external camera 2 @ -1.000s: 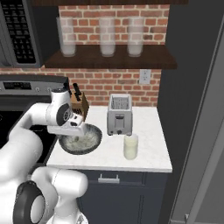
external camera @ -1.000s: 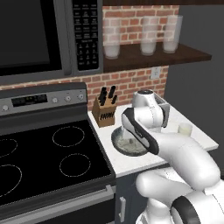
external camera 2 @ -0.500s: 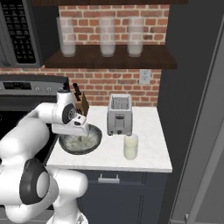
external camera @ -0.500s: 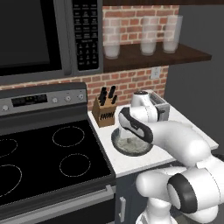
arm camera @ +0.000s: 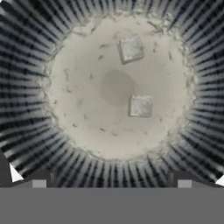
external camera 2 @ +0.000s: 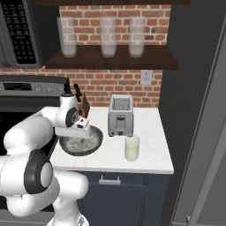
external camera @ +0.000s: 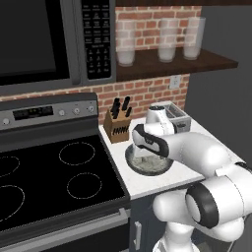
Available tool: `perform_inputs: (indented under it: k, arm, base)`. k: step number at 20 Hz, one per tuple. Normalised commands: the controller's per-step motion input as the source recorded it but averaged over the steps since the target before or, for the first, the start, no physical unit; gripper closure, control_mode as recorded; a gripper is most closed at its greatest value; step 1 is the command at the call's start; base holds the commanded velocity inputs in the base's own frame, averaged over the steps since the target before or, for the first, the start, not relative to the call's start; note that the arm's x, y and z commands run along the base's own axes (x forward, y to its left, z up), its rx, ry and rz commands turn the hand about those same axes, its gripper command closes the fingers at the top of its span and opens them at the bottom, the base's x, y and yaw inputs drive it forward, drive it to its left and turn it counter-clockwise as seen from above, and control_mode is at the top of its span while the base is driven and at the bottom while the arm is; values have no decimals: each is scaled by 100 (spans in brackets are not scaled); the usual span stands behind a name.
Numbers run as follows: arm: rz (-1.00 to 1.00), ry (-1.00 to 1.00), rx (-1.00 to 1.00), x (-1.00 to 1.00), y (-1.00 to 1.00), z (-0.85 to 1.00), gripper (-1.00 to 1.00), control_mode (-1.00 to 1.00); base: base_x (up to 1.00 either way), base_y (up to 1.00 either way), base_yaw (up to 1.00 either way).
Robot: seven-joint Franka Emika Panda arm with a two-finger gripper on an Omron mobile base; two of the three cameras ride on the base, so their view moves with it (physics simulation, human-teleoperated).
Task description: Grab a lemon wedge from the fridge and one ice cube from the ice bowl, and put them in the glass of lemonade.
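Gripper above the ice bowl, fingers spread wide and empty, two ice cubes below

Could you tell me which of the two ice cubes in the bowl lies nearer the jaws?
The ice cube near the bowl's centre; the other ice cube lies farther away, by the far rim.

Even, soft rendered light
Base views are coarse and slightly blurred; a round shadow darkens the ice bowl floor centre.

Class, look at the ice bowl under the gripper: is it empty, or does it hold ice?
Not empty. In the hand view the ice bowl holds two ice cubes, lying apart on its pale floor.
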Motion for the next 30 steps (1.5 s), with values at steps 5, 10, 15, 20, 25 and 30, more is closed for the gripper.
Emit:
perform_inputs:
  k: [5,10,15,20,25,30]
  arm:
    - [0,-2,0,31,-1,-4,-100,-100]
    - [0,-3,0,25,0,-26,-100,-100]
    - [0,-4,0,25,0,-29,-100,-100]
    - [0,-3,0,30,-1,-23,-100,-100]
    - [0,-3,0,34,-5,-20,-100,-100]
    - [0,-2,0,35,-3,-17,-100,-100]
  base:
    - [0,0,0]
    - [0,0,0]
    - [0,0,0]
    - [0,0,0]
    - [0,0,0]
    - [0,0,0]
